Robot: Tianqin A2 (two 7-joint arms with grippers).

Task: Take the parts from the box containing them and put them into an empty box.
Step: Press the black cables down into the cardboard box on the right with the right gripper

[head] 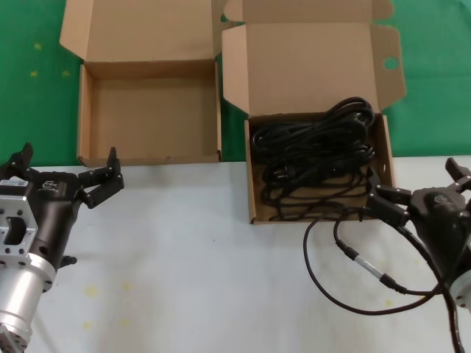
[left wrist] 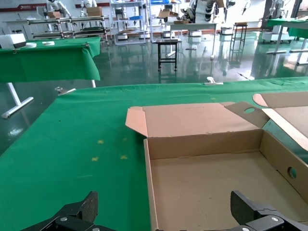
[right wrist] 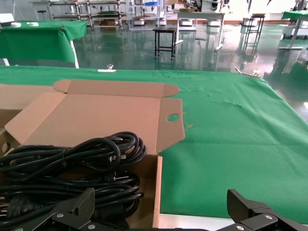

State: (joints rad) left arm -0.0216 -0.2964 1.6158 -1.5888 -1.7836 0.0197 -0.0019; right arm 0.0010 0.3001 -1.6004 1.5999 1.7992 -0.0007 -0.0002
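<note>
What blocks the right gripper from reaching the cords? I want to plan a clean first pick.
Nothing visible blocks it. The right gripper, open, sits at the near right corner of the box holding the power cords; the lid is folded back. A thin cable lies on the table beside it, outside the box.

On the desk (head: pixel 191 257) two cardboard boxes stand side by side, lids up. The wide shallow box (head: pixel 85 110) on the left holds nothing. The box with the oval hole in its lid flap (head: pixel 309 66) is packed with black power cords (head: pixel 316 158). The left hand (head: pixel 66 173) hovers, fingers spread, before the shallow box. The right hand (head: pixel 419 187) sits at the full box's right front corner, a thin black cable (head: pixel 331 287) looping on the desk beside it.
</note>
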